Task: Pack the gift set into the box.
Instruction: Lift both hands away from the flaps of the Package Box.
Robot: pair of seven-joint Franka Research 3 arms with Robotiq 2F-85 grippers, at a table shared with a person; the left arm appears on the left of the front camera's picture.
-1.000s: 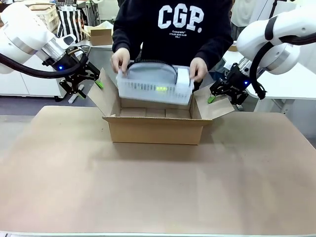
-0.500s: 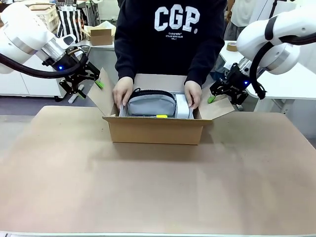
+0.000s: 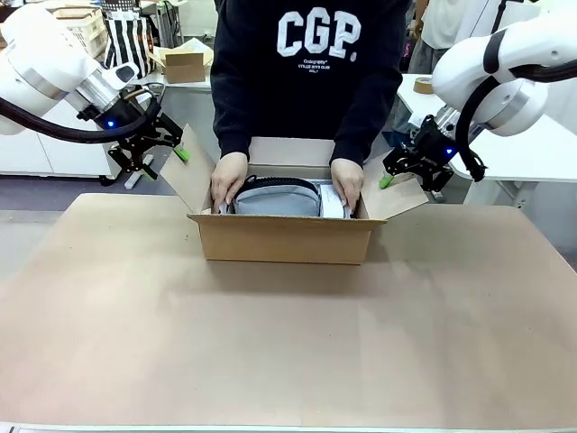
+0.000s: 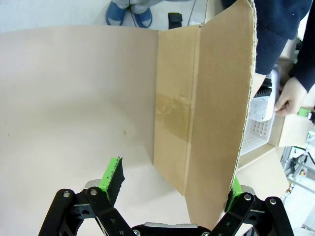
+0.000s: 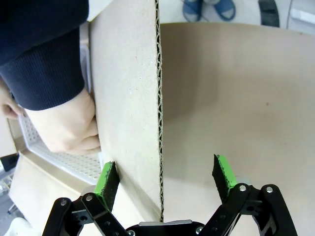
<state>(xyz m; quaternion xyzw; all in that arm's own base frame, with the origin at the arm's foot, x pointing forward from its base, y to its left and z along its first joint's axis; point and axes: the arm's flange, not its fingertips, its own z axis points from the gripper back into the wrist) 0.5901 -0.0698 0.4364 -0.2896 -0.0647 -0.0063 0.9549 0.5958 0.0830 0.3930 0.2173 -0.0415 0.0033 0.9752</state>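
Note:
The box (image 3: 284, 236) stands open at the table's far middle, its four flaps spread. Inside it sits the gift set (image 3: 277, 198), pale grey with a dark upper edge, held down by the person's two hands (image 3: 229, 178). My left gripper (image 3: 162, 155) hovers at the left flap (image 4: 206, 98). In the left wrist view the left gripper (image 4: 173, 182) is open, and the flap's edge stands between the wide-apart fingers. My right gripper (image 3: 394, 176) is at the right flap (image 5: 130, 98). The right gripper (image 5: 165, 178) is likewise open astride that flap's edge.
A white lattice basket (image 4: 261, 123) lies in the box around the gift set, under the person's hand (image 5: 64, 128). The person stands close behind the box. A brown paper sheet (image 3: 288, 343) covers the table. A small carton (image 3: 185, 65) sits on a table far behind.
The person has lowered the gift set from above the box down into it, and the hands now rest inside. Neither arm has moved.

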